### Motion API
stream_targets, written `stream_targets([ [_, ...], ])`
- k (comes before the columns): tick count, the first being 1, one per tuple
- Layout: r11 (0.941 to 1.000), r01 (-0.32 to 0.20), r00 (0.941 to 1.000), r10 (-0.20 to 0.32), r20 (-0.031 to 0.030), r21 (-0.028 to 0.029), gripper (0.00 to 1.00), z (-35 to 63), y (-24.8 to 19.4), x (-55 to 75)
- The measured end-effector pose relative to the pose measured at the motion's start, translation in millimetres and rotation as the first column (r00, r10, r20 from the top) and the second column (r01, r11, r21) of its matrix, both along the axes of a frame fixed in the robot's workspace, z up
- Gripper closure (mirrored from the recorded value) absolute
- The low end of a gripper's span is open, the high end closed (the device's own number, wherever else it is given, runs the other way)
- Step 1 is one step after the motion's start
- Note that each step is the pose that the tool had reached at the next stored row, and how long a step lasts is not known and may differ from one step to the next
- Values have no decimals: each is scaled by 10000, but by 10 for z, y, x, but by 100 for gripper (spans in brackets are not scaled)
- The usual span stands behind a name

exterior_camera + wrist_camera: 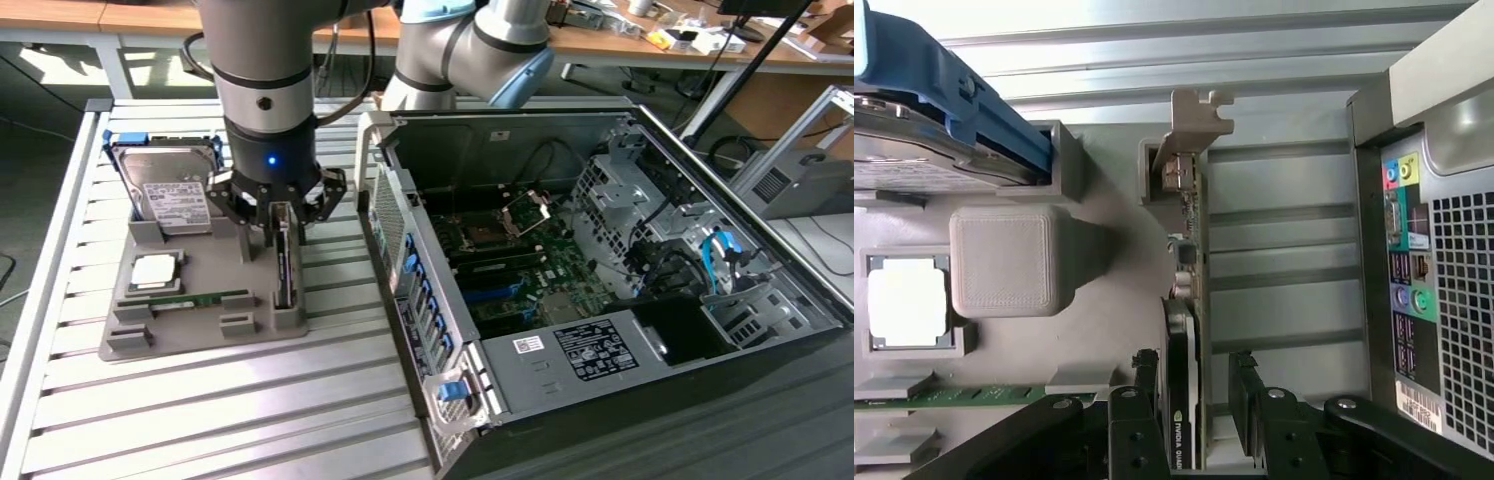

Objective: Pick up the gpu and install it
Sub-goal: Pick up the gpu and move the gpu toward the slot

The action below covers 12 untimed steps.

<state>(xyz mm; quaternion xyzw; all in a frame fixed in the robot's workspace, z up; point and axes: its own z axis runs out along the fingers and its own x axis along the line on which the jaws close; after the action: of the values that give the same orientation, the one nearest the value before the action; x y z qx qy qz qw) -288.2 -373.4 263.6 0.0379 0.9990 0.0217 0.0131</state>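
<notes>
The gpu [283, 268] is a thin dark card standing on edge in a slot of the grey holder [200, 335] on the slatted table. In the wrist view the gpu [1189, 290] runs lengthwise, with its silvery bracket [1194, 115] at the far end. My gripper [275, 228] hangs straight down over the card. In the wrist view the gripper [1194, 405] is open, one black finger [1146, 400] on each side of the card's near end, with a gap on both sides.
The holder also carries a hard drive [174, 190], a processor chip [154, 270] and a green memory stick [200, 299]. The open computer case [601, 250] lies at the exterior view's right, its rear port panel [1434, 250] close beside the holder.
</notes>
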Motion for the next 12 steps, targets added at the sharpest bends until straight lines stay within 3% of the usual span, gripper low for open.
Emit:
stream_targets([
  [5, 10000, 3, 10000, -3, -2, -1, 58, -47, 30, -13],
  [9, 10000, 4, 10000, -4, -2, -1, 58, -69, 103, -25],
  [12, 10000, 3, 10000, -3, 1, -1, 58, -92, 127, -44],
])
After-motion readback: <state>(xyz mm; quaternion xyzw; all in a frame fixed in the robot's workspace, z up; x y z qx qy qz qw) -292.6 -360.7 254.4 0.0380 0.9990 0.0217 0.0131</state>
